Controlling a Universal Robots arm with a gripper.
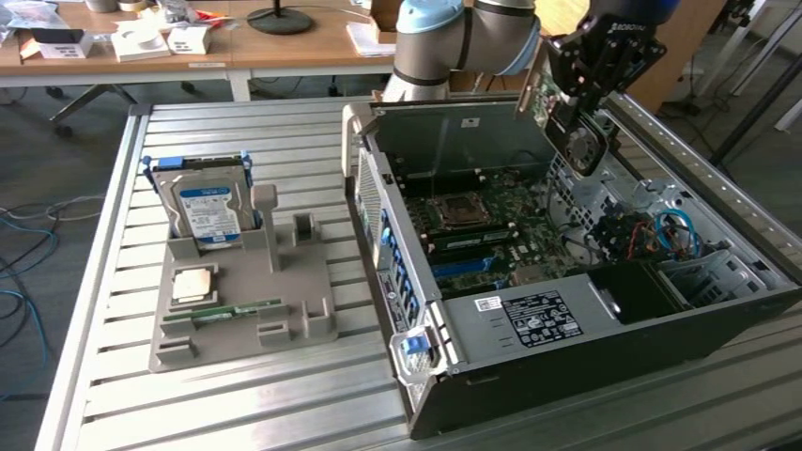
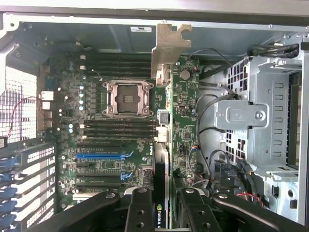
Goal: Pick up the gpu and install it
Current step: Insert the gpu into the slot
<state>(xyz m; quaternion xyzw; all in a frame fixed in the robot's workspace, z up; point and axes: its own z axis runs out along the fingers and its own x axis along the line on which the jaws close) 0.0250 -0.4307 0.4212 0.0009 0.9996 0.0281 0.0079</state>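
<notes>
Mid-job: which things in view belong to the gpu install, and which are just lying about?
Job:
- gpu, gripped in the pincer
- open computer case
- motherboard

Lying about:
- hard drive
- memory stick
- grey holder under both

The gpu [image 2: 186,135] is a thin, flat card with a green circuit board face and a pale metal bracket [image 2: 169,46] at the end away from the grip. It is held on edge, clamped in the gripper [image 2: 166,205]. In the exterior view it hangs toward two o'clock, over the open computer case [image 1: 527,329].
</notes>
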